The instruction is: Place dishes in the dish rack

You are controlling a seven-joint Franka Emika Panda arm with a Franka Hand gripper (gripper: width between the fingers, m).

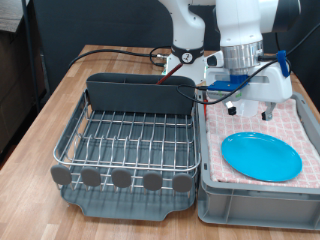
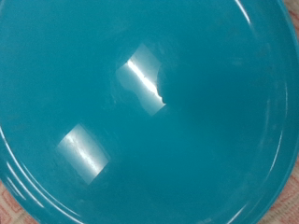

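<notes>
Light-blue plate (image 1: 261,157) lies flat in cloth-lined grey bin (image 1: 255,201), beside empty dish rack (image 1: 128,140). Gripper (image 1: 252,106) hovers above plate; jaws' state: cannot tell. Likely best: rim grasp, since plate lies flat.

White arm upright, wrist pointing down, gripper (image 1: 254,112) hovering low, fingers (image 1: 268,110) visible.

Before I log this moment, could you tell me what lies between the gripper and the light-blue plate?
Nothing: in the exterior view the gripper hangs above the plate with only bare checked cloth behind the gap.
</notes>
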